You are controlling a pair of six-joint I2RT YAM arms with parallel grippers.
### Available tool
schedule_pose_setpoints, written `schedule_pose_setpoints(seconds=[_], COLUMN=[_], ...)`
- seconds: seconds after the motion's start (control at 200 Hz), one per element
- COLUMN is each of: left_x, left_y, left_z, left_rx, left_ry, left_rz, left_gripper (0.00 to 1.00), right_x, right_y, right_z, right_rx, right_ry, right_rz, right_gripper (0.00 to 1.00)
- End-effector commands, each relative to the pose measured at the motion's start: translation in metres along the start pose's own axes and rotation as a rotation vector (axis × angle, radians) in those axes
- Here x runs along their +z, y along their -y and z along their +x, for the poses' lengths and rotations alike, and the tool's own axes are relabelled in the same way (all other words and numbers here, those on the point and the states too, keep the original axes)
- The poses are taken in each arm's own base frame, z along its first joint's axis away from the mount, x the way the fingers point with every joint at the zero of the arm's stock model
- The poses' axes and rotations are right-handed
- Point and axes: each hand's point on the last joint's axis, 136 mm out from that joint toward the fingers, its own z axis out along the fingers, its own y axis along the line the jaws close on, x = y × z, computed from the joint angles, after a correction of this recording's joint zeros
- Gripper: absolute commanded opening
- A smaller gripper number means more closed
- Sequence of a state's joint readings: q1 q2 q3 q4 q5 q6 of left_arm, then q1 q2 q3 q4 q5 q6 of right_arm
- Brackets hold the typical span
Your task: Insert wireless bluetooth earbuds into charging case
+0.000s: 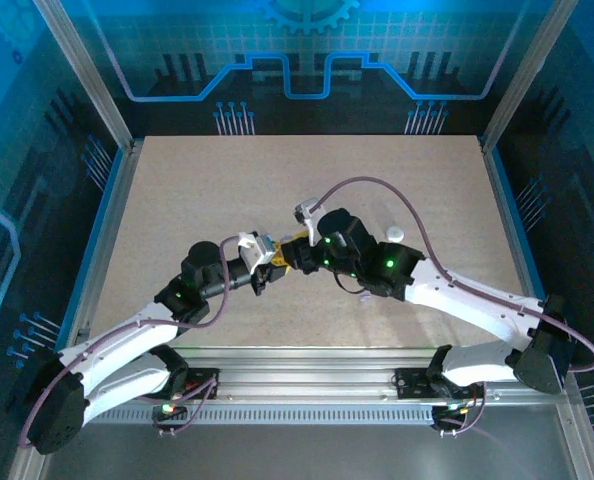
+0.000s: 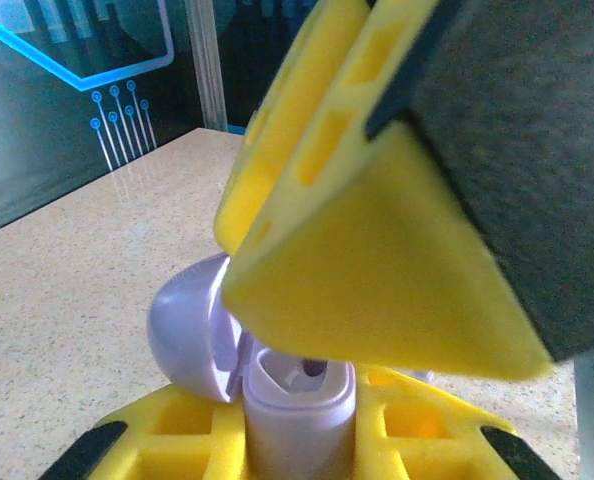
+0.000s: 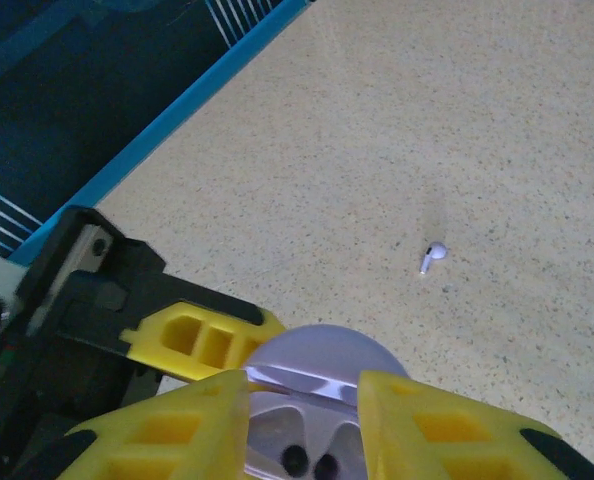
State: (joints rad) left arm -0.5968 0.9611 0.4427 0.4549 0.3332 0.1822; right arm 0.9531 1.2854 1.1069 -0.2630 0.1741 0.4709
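Observation:
My left gripper (image 2: 302,445) is shut on the base of a pale lavender charging case (image 2: 299,400), held upright with its lid (image 2: 182,330) swung open to the left. The sockets inside show dark holes and no bud that I can make out. My right gripper (image 3: 305,425) hovers just over the open case (image 3: 322,360), its yellow fingers (image 3: 432,425) apart with nothing between them. One of those fingers (image 2: 377,260) looms above the case in the left wrist view. A single white earbud (image 3: 433,257) lies on the table beyond. In the top view both grippers (image 1: 277,257) meet at mid-table.
The speckled beige table (image 1: 227,190) is walled by blue panels and metal posts (image 1: 97,90). A small white object (image 1: 393,232) lies beside the right arm. The left gripper's yellow finger (image 3: 202,340) and black body sit close to my right fingers.

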Motion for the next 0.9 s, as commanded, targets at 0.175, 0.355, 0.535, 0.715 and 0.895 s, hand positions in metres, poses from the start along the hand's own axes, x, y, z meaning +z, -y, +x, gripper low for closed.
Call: schedule_pose_setpoints(seconds=[0.175, 0.355, 0.535, 0.715, 0.895], left_x=[0.001, 0.001, 0.001, 0.000, 0.001], left_y=[-0.019, -0.025, -0.026, -0.024, -0.025], left_z=[-0.013, -0.004, 0.003, 0.002, 0.004], left_rx=[0.001, -0.012, -0.024, -0.027, -0.027], left_ry=[0.015, -0.029, -0.062, -0.059, -0.065], left_rz=[-0.107, -0.137, -0.143, -0.138, -0.138], left_gripper=[0.17, 0.17, 0.17, 0.18, 0.18], right_x=[-0.004, -0.024, -0.068, -0.102, -0.112], right_y=[0.038, 0.083, 0.138, 0.185, 0.217], right_z=[0.013, 0.044, 0.095, 0.154, 0.195], right_rx=[0.180, 0.354, 0.557, 0.831, 0.986], right_ry=[-0.101, -0.236, -0.412, -0.505, -0.551], right_rz=[0.055, 0.204, 0.428, 0.578, 0.634], right_gripper=[0.36, 0.37, 0.39, 0.44, 0.48])
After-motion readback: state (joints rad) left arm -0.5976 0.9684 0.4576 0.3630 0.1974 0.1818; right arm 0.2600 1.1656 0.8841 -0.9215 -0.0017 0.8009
